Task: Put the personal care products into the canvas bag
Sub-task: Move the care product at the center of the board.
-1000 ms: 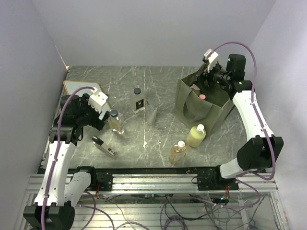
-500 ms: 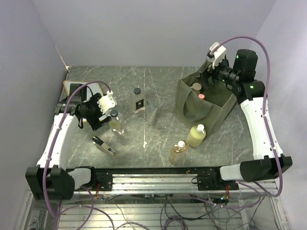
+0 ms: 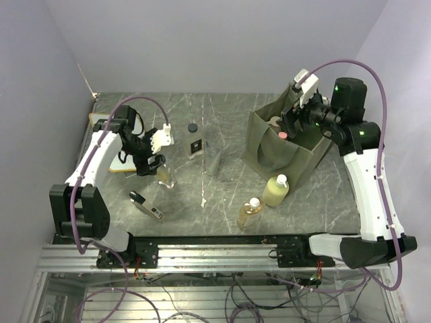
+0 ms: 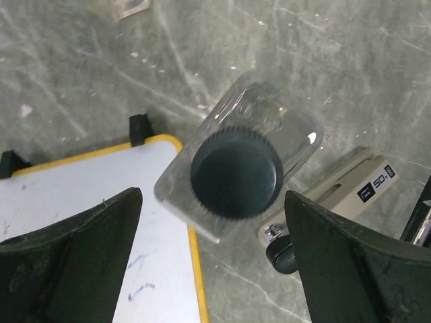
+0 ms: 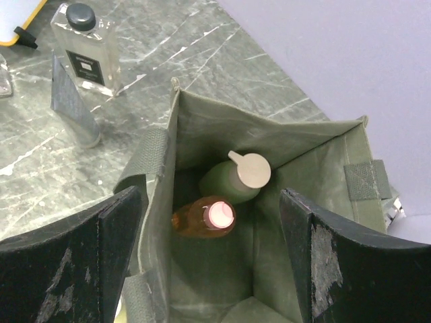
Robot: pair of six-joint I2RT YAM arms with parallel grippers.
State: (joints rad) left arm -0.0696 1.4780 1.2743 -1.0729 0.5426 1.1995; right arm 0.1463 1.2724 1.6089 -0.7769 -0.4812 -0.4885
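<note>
1. In the last second the left gripper (image 4: 210, 195) has been swung from beside the clear bottle with a black cap (image 4: 232, 171) to a place straight above it. This bottle stands upright, well to the left of the canvas bag (image 3: 266, 151) in the top view. The fingers are spread wide on either side of the cap and nothing is touched.
2. Over the same second the right gripper (image 5: 209, 195) has been raised from the mouth of the bag. It now hangs over the opening with its fingers apart and nothing between them.
3. From this it is judged that one delivery into the bag is finished and the next pick is lined up. A descent and a closing on the clear bottle remain to be done.
4. Seven care products are counted.
   - Two lie inside the bag: one orange bottle with a pink cap (image 5: 202, 219) and one green bottle (image 5: 225, 180) with a pale cap, touching each other.
   - Five remain outside it:
     - the clear bottle under the left gripper;
     - one labelled clear bottle (image 3: 195, 144) and one translucent grey container (image 3: 213, 159), both near the bag's left side;
     - one pale yellow-green bottle (image 3: 275, 190), just beside the bag's near wall;
     - one amber bottle (image 3: 250, 214), a little nearer the arm bases than the bag.
5. By cap, two black and two white are counted outside the bag, and one pink and one pale inside it.
6. One bag is counted, along with one black-and-silver gadget (image 3: 146, 206) and one white board (image 4: 67, 202), both far to the bag's left and not to be packed.
</note>
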